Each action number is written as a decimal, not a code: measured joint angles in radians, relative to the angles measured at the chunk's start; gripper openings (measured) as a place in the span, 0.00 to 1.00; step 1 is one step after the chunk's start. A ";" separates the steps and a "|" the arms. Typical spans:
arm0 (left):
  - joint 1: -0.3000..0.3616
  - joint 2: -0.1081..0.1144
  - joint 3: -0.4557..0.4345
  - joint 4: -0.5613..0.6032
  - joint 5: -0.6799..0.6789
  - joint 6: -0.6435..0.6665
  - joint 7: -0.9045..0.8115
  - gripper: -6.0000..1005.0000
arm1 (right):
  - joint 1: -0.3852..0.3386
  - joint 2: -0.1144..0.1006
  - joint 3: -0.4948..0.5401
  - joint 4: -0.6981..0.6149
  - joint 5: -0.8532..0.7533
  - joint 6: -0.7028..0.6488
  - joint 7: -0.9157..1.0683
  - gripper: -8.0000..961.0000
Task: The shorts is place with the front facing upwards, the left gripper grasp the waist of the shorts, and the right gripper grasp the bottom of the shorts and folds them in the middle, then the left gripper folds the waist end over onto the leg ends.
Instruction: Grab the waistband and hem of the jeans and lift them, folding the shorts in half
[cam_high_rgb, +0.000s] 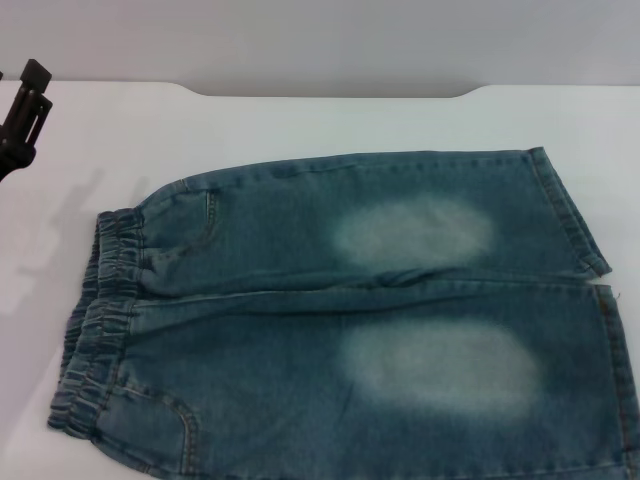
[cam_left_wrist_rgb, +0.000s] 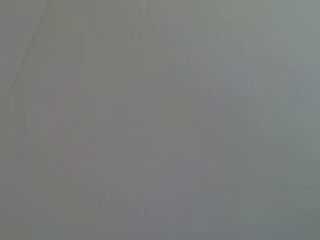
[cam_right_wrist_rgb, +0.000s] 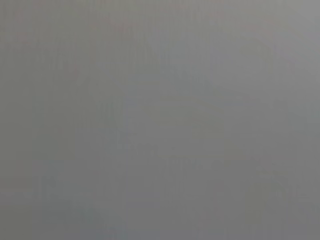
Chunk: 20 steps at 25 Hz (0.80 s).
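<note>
The shorts (cam_high_rgb: 360, 320) lie spread flat on the white desk (cam_high_rgb: 300, 125), front side up, filling most of the near half of the head view. The waist of the shorts (cam_high_rgb: 95, 320), a gathered and puckered elastic band, sits at the robot's left, with a curved pocket seam just beside it on each leg. The two legs run across toward the robot's right, each marked by a pale faded patch at the thigh. The bottom of the shorts (cam_high_rgb: 575, 215) shows only in part: the farther leg's stitched hem is in full sight, while the nearer leg's hem runs along the right edge of the view and is cut off there, as is the nearest edge of the denim at the bottom of the view. No container is on the desk. The left tool (cam_high_rgb: 25, 105) is a black claw at the far left edge of the head view, above the desk and well apart from the waistband; only part of it is in sight, and whether its fingers stand wide or narrow cannot be told. The right tool does not show in any view. Both wrist views give only a flat grey field in which nothing can be made out.
</note>
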 joint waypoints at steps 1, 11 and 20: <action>0.000 0.000 0.000 0.000 0.001 0.000 -0.001 0.63 | 0.000 0.000 0.000 0.000 0.000 0.000 0.000 0.22; 0.000 0.000 0.000 0.000 0.003 -0.005 -0.002 0.62 | 0.003 0.000 0.005 0.001 0.000 0.000 0.001 0.22; 0.001 0.005 0.012 0.001 0.004 -0.005 -0.040 0.61 | 0.006 0.000 -0.003 0.001 0.000 0.000 0.012 0.22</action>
